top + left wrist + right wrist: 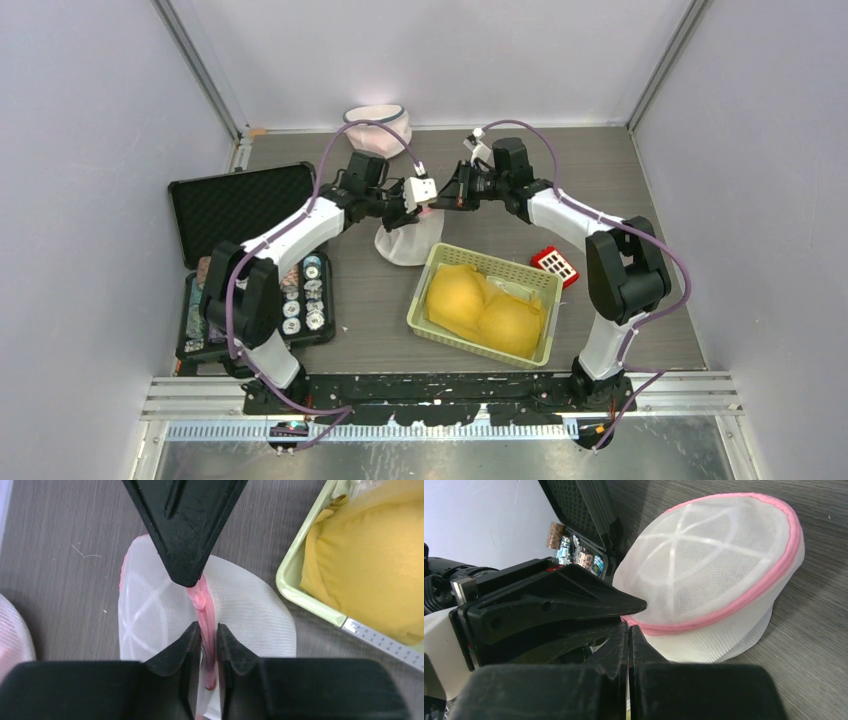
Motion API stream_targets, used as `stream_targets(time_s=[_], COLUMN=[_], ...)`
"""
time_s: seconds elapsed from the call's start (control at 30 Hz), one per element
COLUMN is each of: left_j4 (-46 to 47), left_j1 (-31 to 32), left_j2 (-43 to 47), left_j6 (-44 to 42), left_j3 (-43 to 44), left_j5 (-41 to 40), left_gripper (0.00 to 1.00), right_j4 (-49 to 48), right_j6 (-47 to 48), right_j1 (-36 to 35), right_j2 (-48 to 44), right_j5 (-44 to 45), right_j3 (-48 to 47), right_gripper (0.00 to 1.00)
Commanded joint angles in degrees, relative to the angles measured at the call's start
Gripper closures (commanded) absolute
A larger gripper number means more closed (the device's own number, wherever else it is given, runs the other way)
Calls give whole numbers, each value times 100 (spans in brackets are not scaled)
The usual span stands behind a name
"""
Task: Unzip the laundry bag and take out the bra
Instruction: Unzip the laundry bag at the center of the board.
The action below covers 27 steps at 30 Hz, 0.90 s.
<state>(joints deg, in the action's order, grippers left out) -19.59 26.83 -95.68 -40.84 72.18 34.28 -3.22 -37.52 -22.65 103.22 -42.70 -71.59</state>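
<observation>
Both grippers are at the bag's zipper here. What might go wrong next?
1. The left gripper pinches only the thin pink zipper; it may slip, so the laundry bag drags rather than unzips.
2. The right gripper is shut at the slider, but no grip on it is visible; it may slide off.
3. Their tips nearly touch and could collide.

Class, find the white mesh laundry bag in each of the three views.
Top external: laundry bag at table centre, up-left of the green basket.
Left wrist: middle of the picture.
Right wrist: upper right.
Shared landmark: its pink zipper, plain in both wrist views.
</observation>
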Motion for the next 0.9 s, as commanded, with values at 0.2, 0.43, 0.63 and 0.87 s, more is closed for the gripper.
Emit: stream_targets(time_s=[0.2,0.43,0.63,0.87], left_j4=[573,1745,2736,2555], left_j1=[-9,-11,-2,-2], left_j2=[293,124,-106,116], left_j6=[-418,-367,-187,-611], left_j3=[-437,-630,-438,-1049], left_j5=[-421,-909,-1081,-695], left_gripper=[100,100,100,95], right_j4=[85,197,414,397], right_j6=[357,452,513,571], right_j1=[354,609,813,736], right_j2=[-37,5,-65,-72], right_j5=[101,68,-94,-169], right_j3=[-420,-668,-1049,-468], right_gripper=[99,99,99,99])
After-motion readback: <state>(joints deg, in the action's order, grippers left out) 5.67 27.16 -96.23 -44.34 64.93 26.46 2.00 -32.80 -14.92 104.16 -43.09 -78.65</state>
